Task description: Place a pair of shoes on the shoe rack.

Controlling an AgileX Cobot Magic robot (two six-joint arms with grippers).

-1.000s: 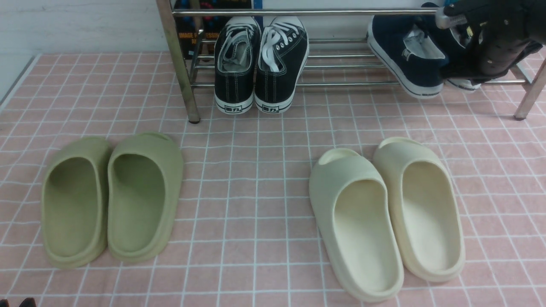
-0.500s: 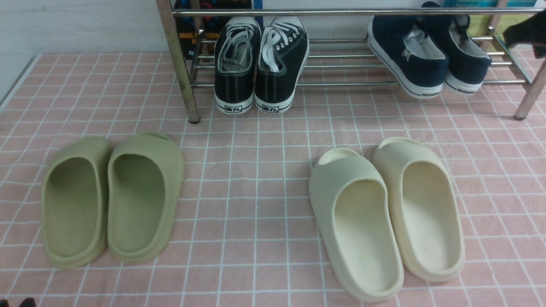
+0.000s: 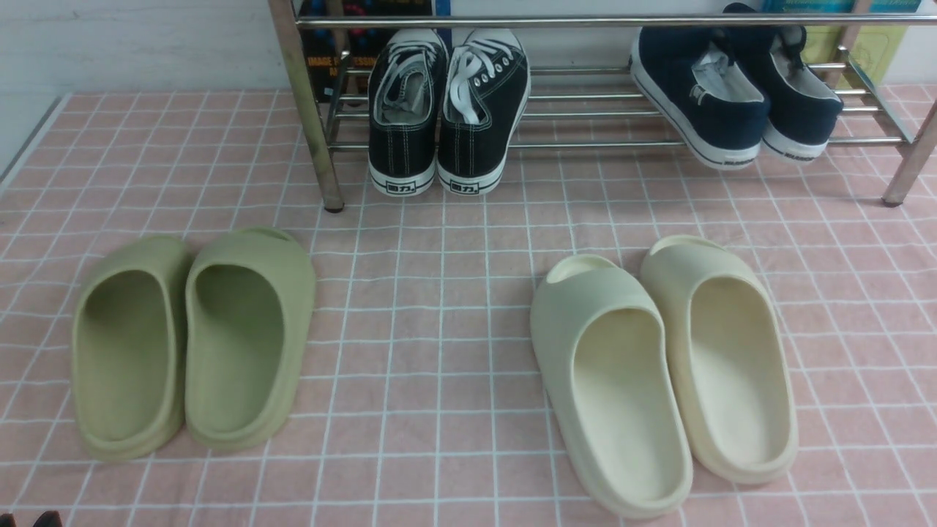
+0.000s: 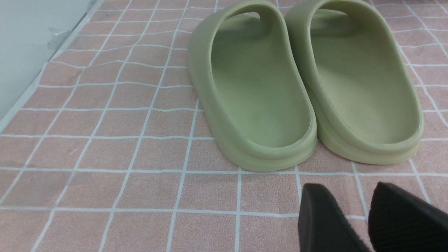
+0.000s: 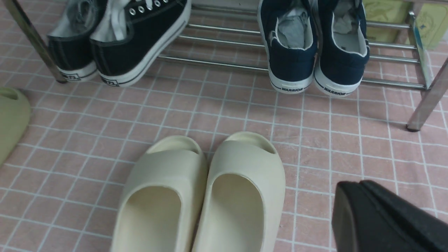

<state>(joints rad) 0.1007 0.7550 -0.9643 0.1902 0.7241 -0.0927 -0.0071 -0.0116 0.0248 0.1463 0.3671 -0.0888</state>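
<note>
So, left gripper (image 4: pixel 367 224): your jaws stand slightly apart, holding nothing.
Shoe rack (image 3: pixel 585 143): navy shoes (image 3: pixel 732 110) sit at its right end.
Right gripper (image 5: pixel 381 220): jaws together, empty.
Risk: heels overhang the front bar; a nudge could tip them off.

the word "warrior" is printed in dark capitals on the white heel strip of each of the two navy slip-on shoes (image 5: pixel 316 52), read in the right wrist view. the black lace-up sneakers (image 3: pixel 446 110) each carry a small dark heel label with white characters, too small to read for sure. behind the shoe rack (image 3: pixel 585 22), a dark box (image 3: pixel 322 69) shows pale capitals starting "image", the rest partly hidden.
</note>
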